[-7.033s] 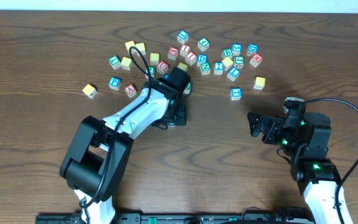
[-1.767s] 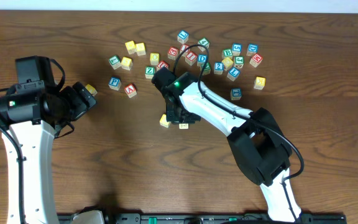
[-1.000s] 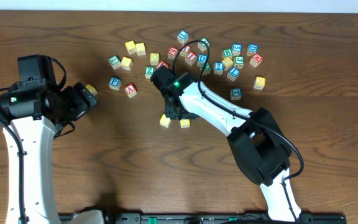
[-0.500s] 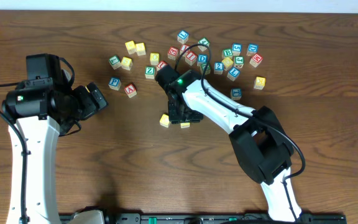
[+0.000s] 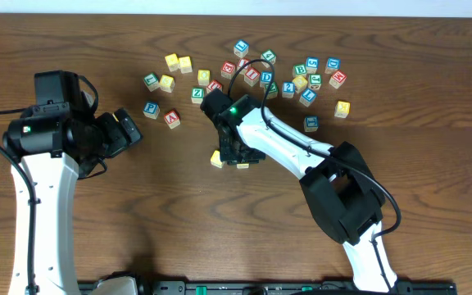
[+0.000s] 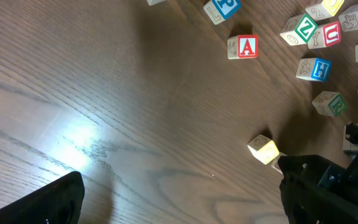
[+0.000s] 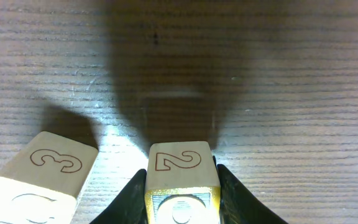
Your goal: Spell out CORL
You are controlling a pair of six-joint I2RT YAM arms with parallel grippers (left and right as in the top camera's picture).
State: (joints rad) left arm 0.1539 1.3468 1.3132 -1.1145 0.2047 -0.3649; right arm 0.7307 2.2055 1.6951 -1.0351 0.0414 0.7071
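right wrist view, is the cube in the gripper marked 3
No, the cube in the right gripper shows a 2; the 3 cube lies beside it.

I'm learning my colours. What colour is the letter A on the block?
Red, on the A block, white-faced; clearest in the left wrist view.

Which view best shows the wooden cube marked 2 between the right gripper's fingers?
Right wrist: the wooden cube marked 2 fills the foreground, a finger against each side. Overhead shows only a yellow sliver under the right gripper. Left wrist does not show it clearly.
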